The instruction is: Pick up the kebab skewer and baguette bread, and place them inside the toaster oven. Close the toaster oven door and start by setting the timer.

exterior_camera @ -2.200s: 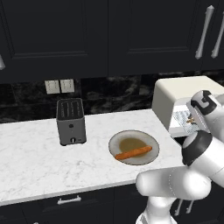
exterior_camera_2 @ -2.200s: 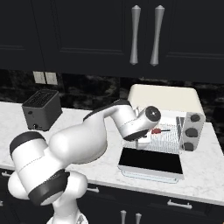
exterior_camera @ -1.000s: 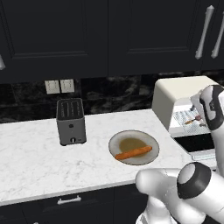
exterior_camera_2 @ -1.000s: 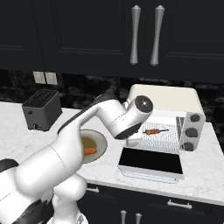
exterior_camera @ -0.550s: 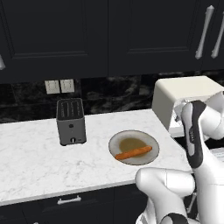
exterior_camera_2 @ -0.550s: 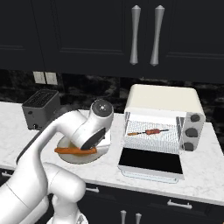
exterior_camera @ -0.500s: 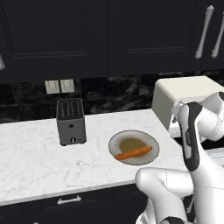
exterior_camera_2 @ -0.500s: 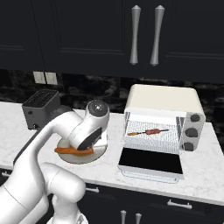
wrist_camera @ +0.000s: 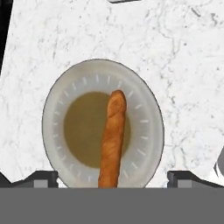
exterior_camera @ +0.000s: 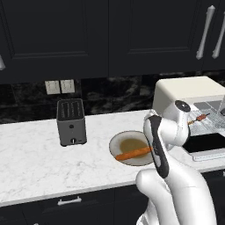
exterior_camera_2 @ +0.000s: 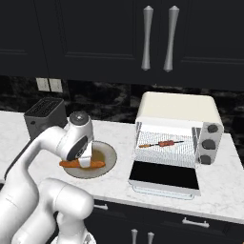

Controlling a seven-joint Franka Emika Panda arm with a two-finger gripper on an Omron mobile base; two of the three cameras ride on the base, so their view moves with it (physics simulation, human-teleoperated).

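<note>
The baguette bread (wrist_camera: 113,138) lies on a round grey plate (wrist_camera: 144,113) with a brown centre, and is also seen from the base as the loaf (exterior_camera: 132,154). My gripper (wrist_camera: 113,179) hangs open above the plate, its fingertips (wrist_camera: 43,177) wide apart on either side of the loaf's near end, not touching it. From the right base view the gripper (exterior_camera_2: 85,162) hides the middle of the baguette (exterior_camera_2: 69,163). The kebab skewer (exterior_camera_2: 159,143) rests on the wire rack inside the cream toaster oven (exterior_camera_2: 178,107). The toaster oven door (exterior_camera_2: 164,176) lies folded down, open.
A dark-grey slot toaster (exterior_camera: 70,121) stands on the white marble counter (exterior_camera: 30,154) to the left of the plate. Dark cabinets with silver handles (exterior_camera_2: 147,38) hang above. The oven's knobs (exterior_camera_2: 209,143) sit on its right side.
The arm has swung left from the toaster oven's opening to above the plate. The skewer stays on the rack. The jaws have stayed open.
</note>
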